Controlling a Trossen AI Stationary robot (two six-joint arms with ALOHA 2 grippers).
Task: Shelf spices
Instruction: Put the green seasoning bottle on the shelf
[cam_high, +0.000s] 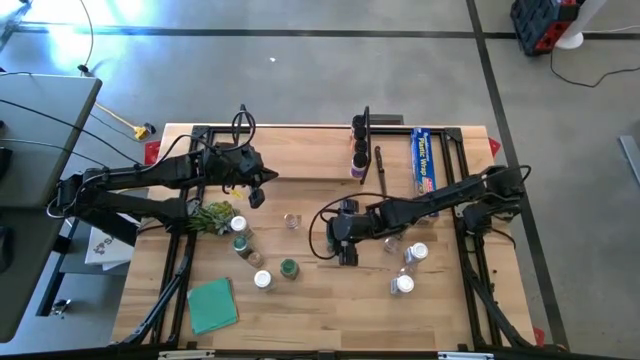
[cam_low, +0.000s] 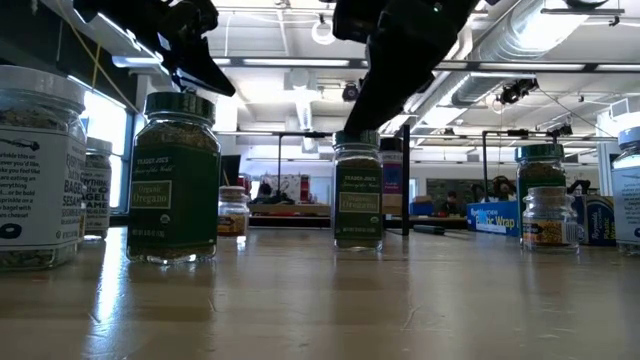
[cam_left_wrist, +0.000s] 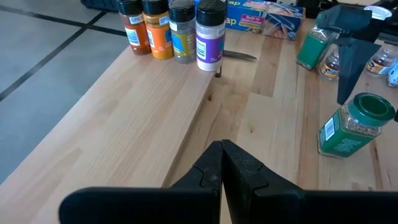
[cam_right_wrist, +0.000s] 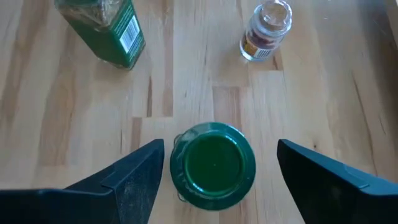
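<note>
The right gripper (cam_right_wrist: 214, 180) hangs over the table's middle, its 2 fingers wide apart. The left gripper (cam_left_wrist: 222, 163), fingers pressed together, hovers left of centre.

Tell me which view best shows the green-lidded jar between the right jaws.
Right wrist view: the green-lidded jar stands centred between open jaws, untouched. The low view shows its label side-on; the left wrist view shows it from the side; the high view hides it under the right gripper.

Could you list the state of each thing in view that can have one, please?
Right tool: open, fingers either side of a green-lid jar, not touching it.
Green-lid jar: upright on the table, lid on.
Left tool: shut, empty, above the shelf.
Four jars on the shelf: upright in a row, lids on.
Blue wrap box: lying flat, closed.
Clear-lid jar: upright, lid on.
</note>
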